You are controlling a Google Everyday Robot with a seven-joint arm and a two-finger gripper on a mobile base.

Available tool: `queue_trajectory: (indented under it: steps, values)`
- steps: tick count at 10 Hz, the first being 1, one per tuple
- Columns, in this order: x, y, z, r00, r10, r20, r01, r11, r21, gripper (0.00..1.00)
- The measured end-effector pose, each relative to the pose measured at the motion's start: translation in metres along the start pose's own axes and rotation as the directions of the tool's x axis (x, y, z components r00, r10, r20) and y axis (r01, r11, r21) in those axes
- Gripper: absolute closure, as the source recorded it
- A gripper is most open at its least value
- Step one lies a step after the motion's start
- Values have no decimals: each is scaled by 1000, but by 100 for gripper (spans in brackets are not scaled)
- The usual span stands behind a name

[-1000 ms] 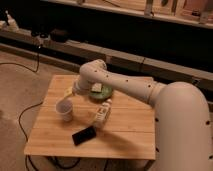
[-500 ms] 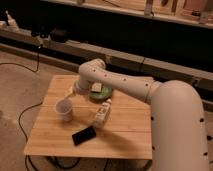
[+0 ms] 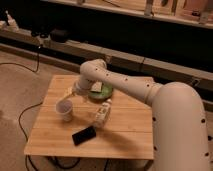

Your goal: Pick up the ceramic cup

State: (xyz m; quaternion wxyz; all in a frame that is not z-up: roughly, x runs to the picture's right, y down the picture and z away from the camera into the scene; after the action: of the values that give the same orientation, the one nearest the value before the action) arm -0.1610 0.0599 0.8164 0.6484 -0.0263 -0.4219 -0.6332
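The ceramic cup (image 3: 65,110) is small, white and handleless. It stands upright on the left part of the wooden table (image 3: 125,140). My gripper (image 3: 73,95) hangs at the end of the white arm (image 3: 120,82), just above and slightly right of the cup's rim, very close to it. The cup stands on the table and is not lifted.
A green bowl (image 3: 103,91) sits behind the gripper under the arm. A slim white bottle (image 3: 102,113) lies right of the cup. A black phone (image 3: 83,135) lies near the front edge. Cables run over the floor at the left, and a dark bench stands behind.
The arm has stayed still over the cup. The cup, the bottle, the bowl and the phone have not moved.
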Motion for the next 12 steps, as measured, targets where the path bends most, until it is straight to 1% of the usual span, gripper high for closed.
queue_trajectory:
  steps: [1, 2, 3, 5, 6, 8, 10, 12]
  values:
    - [-5, 3, -3, 1000, -2, 27, 1, 1000, 8, 28]
    - [-10, 13, -6, 999, 8, 49, -8, 1000, -5, 28]
    - [-13, 24, -10, 998, 18, 65, -16, 999, -29, 28]
    - [-17, 33, -7, 996, 12, 88, -6, 998, -65, 28]
    - [-18, 34, -3, 995, 8, 99, 0, 997, -76, 28]
    - [-15, 26, 5, 994, -15, 109, 23, 997, -80, 28]
    - [-11, 19, 8, 993, -37, 114, 47, 996, -82, 28]
    - [-12, 15, 18, 986, -66, 154, 83, 991, -107, 28]
